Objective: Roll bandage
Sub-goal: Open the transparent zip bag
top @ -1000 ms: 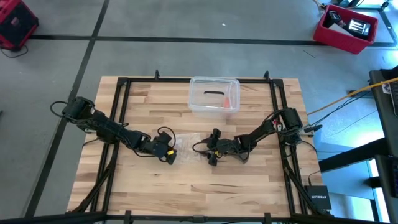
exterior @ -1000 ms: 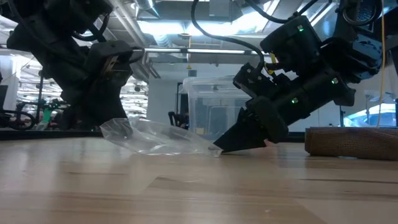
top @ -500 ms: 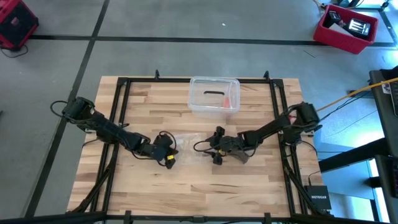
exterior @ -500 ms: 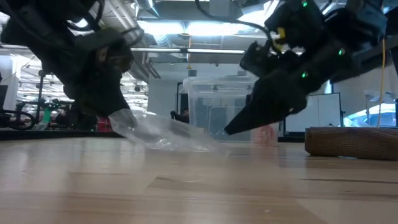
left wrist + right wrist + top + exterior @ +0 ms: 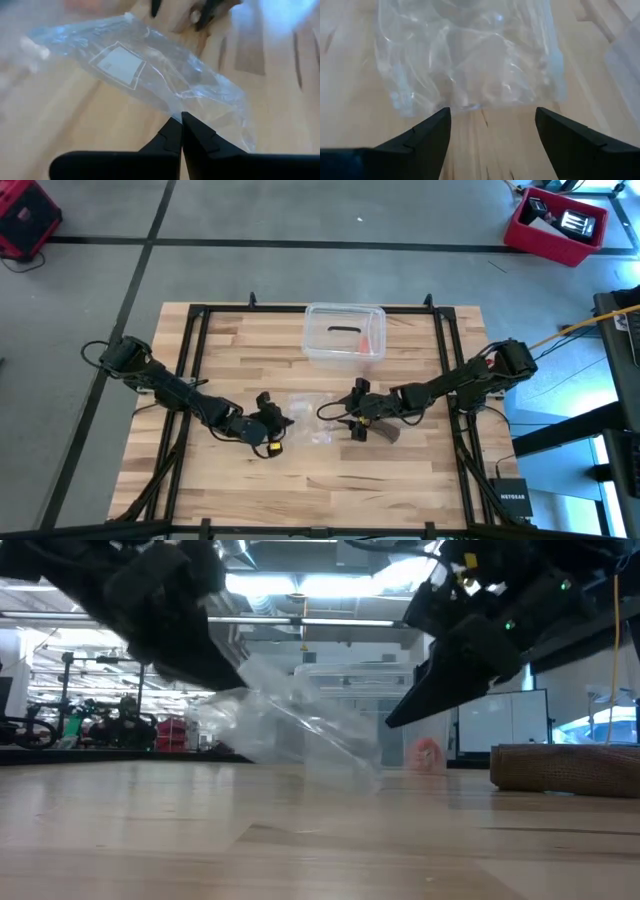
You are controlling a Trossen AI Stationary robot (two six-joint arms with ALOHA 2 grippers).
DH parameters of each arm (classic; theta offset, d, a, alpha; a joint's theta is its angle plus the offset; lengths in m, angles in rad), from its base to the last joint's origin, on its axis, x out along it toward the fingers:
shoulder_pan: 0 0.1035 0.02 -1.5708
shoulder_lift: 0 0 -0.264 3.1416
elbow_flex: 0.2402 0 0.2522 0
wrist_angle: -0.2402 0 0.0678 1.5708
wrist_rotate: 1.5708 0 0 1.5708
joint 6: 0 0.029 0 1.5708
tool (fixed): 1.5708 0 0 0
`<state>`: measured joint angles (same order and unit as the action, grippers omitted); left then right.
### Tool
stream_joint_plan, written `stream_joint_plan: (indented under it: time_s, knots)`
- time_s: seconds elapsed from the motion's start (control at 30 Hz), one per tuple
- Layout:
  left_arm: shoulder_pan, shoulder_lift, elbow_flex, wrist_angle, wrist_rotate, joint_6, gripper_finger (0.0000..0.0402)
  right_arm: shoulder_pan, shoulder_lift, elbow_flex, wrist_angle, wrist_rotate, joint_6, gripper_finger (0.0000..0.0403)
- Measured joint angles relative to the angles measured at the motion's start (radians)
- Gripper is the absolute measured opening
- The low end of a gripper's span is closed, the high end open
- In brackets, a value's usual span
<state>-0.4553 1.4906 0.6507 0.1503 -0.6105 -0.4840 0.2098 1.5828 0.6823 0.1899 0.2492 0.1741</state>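
**Bag lifted, bandage left lying**

The bandage (image 5: 563,768) lies as a brown roll on the table (image 5: 400,480) beneath the right arm; the left gripper (image 5: 181,131), jaws pinched on the clear bag (image 5: 150,75), holds it aloft; the right gripper (image 5: 492,122) hangs spread before the bag's edge; thin film could slip from the pinch.

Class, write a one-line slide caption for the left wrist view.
Left pincer, shut, pinches the edge of a clear plastic bag above the wooden table.
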Motion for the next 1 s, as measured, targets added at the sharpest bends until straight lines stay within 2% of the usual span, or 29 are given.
stream_joint_plan:
  time_s: [0.1, 0.27, 0.47, 0.6, 0.7, 1.0]
  knots:
    - [-0.022, 0.0, 0.044, -0.014, -0.036, 0.154, 0.0, 0.0, -0.063, 0.0, -0.071, -0.064, 0.0, 0.0292]
    - [-0.053, 0.0, 0.104, -0.014, -0.089, 0.366, 0.0, 0.013, -0.201, -0.019, -0.184, -0.076, 0.001, 0.0292]
    - [-0.081, 0.0, 0.153, 0.0, -0.163, 0.552, 0.0, 0.013, -0.407, -0.163, -0.204, -0.101, 0.023, 0.0292]
    - [-0.08, 0.0, 0.165, 0.042, -0.164, 0.61, 0.0, 0.013, -0.51, -0.292, 0.017, -0.121, 0.055, 0.0292]
    - [-0.08, 0.0, 0.165, 0.077, -0.164, 0.632, 0.0, 0.013, -0.528, -0.363, 0.144, -0.12, 0.066, 0.0292]
    - [-0.075, 0.0, 0.165, 0.075, -0.164, 0.604, 0.0, 0.012, -0.512, -0.369, 0.153, -0.14, 0.087, 0.0292]
